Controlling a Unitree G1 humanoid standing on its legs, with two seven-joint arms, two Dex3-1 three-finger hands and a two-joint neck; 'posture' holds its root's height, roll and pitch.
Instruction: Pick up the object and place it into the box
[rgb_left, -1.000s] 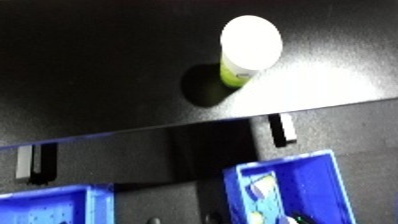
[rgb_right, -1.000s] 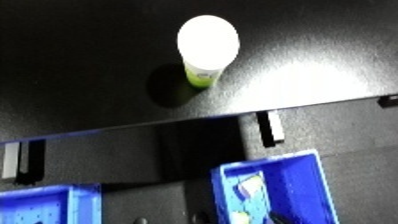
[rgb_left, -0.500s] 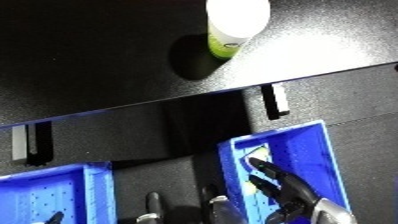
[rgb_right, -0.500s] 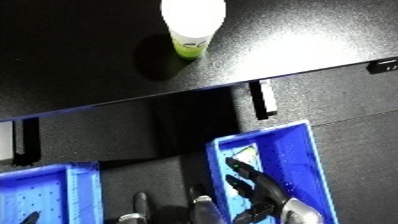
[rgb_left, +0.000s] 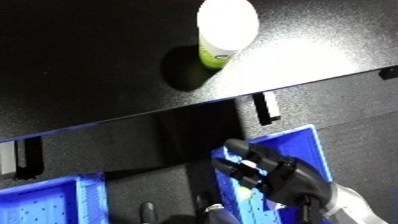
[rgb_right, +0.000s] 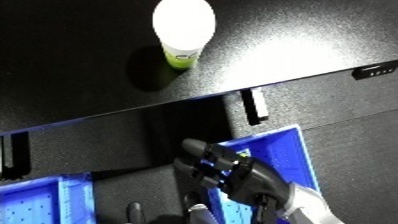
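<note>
While the camera looks down over the edge of the black desk (rgb_left: 107, 65), the task's thing, a cup-like container (rgb_left: 226, 31) with a white top and a yellow-green lower part, stands on the desk near the top of the view. It seems upright, seen from above, and it casts a dark round shadow on the surface to its left. Nothing touches it, and it is well apart from the robot's hand.

Below the front edge of the desk, two blue bins are visible. One blue bin (rgb_left: 298, 150) is at the lower right, and its corner shows just under a small white and black bracket (rgb_left: 265, 107) fixed on the desk's front. The other blue bin (rgb_left: 49, 202) is at the lower left corner, and its floor shows a pattern of small dots.

The right hand (rgb_right: 222, 170) comes in from the lower edge, over the left rim of the right bin. Its black fingers (rgb_left: 238, 150) are bent only slightly and spread a little from each other, pointing up toward the desk's edge, and they hold nothing. A piece of the white and silver forearm (rgb_right: 306, 207) shows behind it. The left hand is seen only by its fingertips at the bottom edge of both views.
</note>
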